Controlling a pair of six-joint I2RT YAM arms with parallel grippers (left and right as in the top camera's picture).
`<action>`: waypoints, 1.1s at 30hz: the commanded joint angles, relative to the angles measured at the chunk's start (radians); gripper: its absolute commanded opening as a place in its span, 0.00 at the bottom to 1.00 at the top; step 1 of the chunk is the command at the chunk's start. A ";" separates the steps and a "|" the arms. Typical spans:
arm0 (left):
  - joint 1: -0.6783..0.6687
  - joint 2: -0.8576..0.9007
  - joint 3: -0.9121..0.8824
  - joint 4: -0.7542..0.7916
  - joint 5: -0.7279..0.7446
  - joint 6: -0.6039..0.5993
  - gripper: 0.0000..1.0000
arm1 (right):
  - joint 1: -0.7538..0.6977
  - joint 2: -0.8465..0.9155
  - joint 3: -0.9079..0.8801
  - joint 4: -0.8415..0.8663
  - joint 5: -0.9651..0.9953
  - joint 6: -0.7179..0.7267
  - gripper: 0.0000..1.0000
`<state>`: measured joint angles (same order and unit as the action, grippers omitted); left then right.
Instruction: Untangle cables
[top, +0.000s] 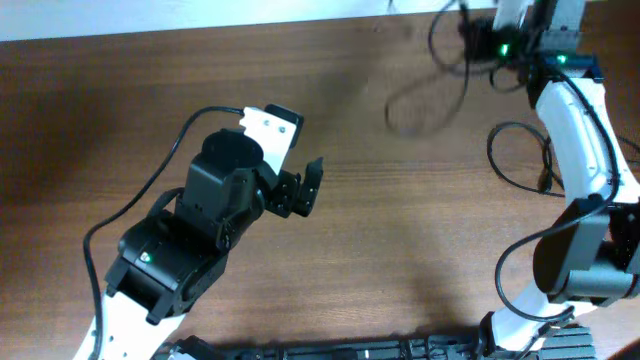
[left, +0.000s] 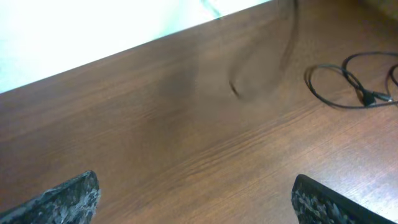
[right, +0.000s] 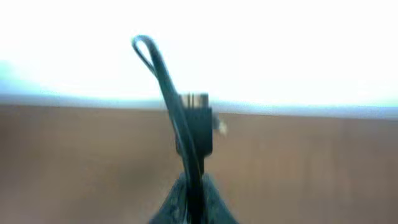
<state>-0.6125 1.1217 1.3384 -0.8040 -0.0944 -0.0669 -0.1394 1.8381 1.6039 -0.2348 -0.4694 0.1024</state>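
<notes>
**Cables toward the far right of the surface**

At the far right corner of the surface (top: 350, 260), the right tool (right: 194, 193) is clamped on one cable (right: 186, 146) just below its plug (right: 199, 115). A second cable (left: 364, 94) lies looped on the surface, just left of the right arm (top: 580, 130). The left tool (top: 303, 187) hovers left of centre, well apart from both cables.

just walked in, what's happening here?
Cable untangling. The right arm has its jaws shut on a thin black cable with a plug end, raised near the far edge of the brown wooden table; a blurred loop, probably the same cable, trails below. Another thin black cable coil lies near that arm. The left arm hovers mid-table, jaws open and empty.
</notes>
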 joint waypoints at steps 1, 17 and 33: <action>0.000 -0.002 0.007 0.001 -0.008 0.016 0.99 | -0.028 -0.001 0.021 0.140 0.148 0.429 0.04; 0.000 -0.002 0.007 0.001 -0.008 0.016 0.99 | -0.226 0.016 0.021 0.033 0.660 0.887 0.04; 0.000 -0.002 0.007 0.001 -0.008 0.016 0.99 | -0.304 0.210 0.021 -0.219 0.496 0.840 0.99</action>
<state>-0.6125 1.1221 1.3380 -0.8047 -0.0948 -0.0669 -0.4446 2.0830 1.6196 -0.4496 0.1436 0.9821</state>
